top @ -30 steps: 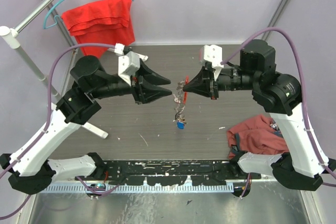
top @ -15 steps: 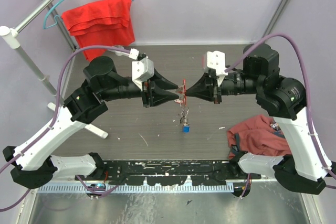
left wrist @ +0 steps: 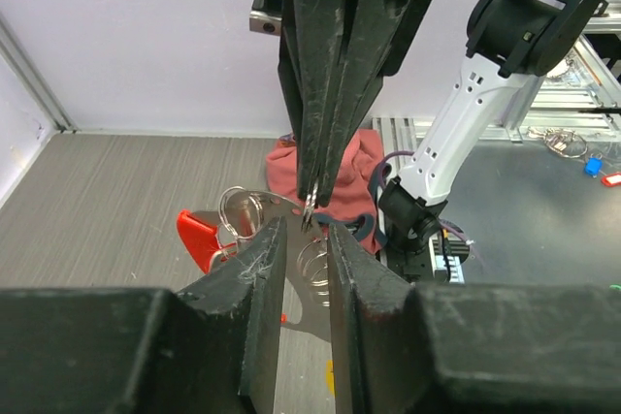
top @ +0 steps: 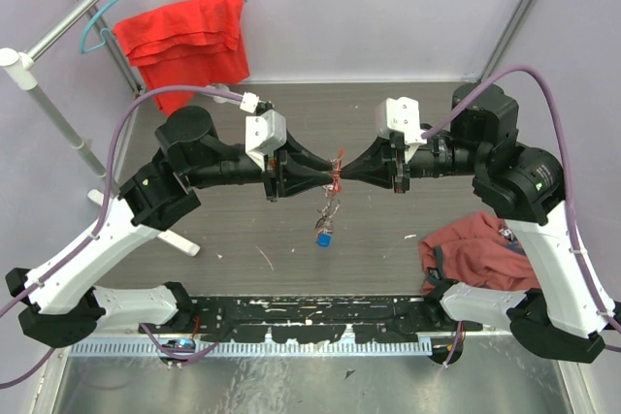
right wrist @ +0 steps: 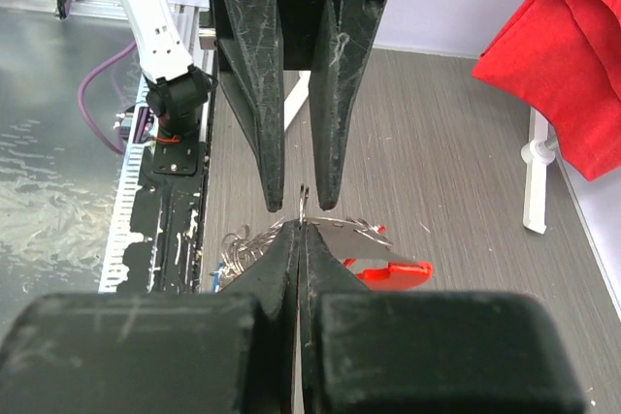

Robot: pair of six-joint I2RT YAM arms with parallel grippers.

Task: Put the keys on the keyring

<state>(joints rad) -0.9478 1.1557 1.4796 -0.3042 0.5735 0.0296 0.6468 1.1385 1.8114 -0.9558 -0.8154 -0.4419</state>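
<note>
The keys (top: 333,203) hang as a bunch in mid-air between the two grippers, with a blue tag (top: 321,237) lowest. My right gripper (top: 343,178) is shut on the thin wire of the keyring (right wrist: 303,203). A silver key with a red head (right wrist: 388,270) and several rings (right wrist: 233,244) hang just beyond its tips. My left gripper (top: 329,179) faces it tip to tip, open, its fingertips (left wrist: 275,230) on either side of the ring wire (left wrist: 307,212) without closing on it. The red key head (left wrist: 199,235) shows to the left of the left fingers.
A maroon cloth (top: 475,249) lies on the table at the right. A red cloth (top: 184,36) hangs on a teal hanger at the back left, beside a white rack pole (top: 39,94). A black rail (top: 310,312) runs along the near edge.
My left gripper has moved right until its tips meet the right gripper's tips around the ring. The hanging bunch has swung, and the blue tag has drifted left.
</note>
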